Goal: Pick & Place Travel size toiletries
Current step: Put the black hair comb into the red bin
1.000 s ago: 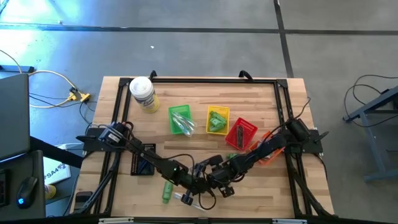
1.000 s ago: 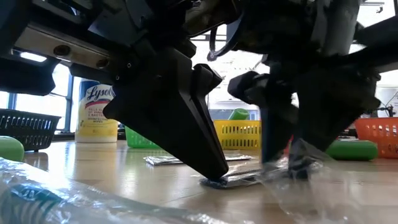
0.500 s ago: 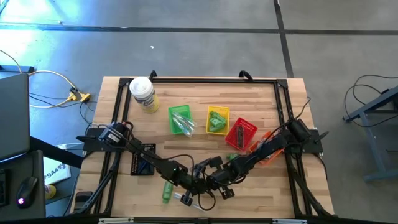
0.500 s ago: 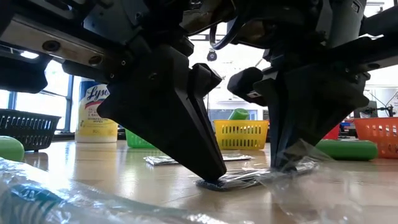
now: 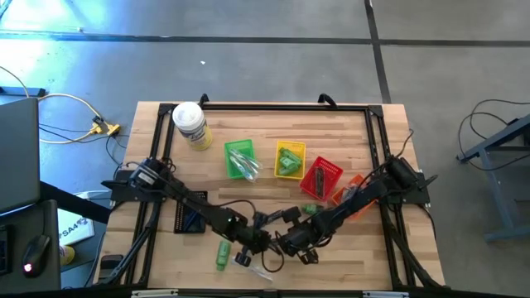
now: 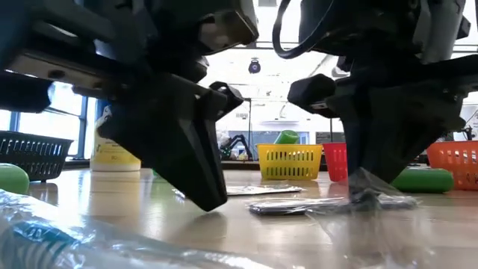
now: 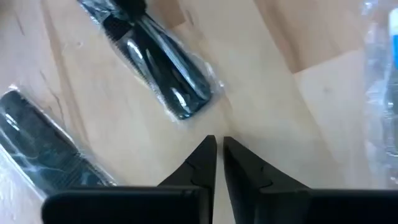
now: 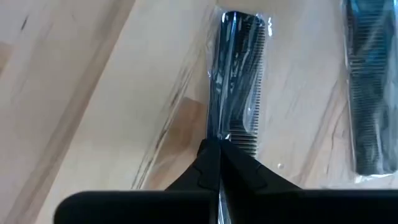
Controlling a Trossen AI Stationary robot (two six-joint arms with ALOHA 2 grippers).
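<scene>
The desk [image 5: 348,132] is made of pale wood planks with a black frame around its edge. It stands on a grey floor [image 5: 248,66]. Past the desk, the low view shows a bright room with big windows.

A white jar [image 5: 190,124] stands near the desk's far left corner. Three small baskets sit in a row beside it: green [image 5: 240,159], yellow [image 5: 290,159] and red [image 5: 321,178].

Both arms reach to the front middle of the desk. The right end effector [image 8: 216,149] is closed on the end of a dark comb in a clear packet [image 8: 239,81]. The left end effector [image 7: 219,149] is nearly closed and holds nothing. Close by lies another packed comb [image 7: 158,62], flat on the wood.
</scene>
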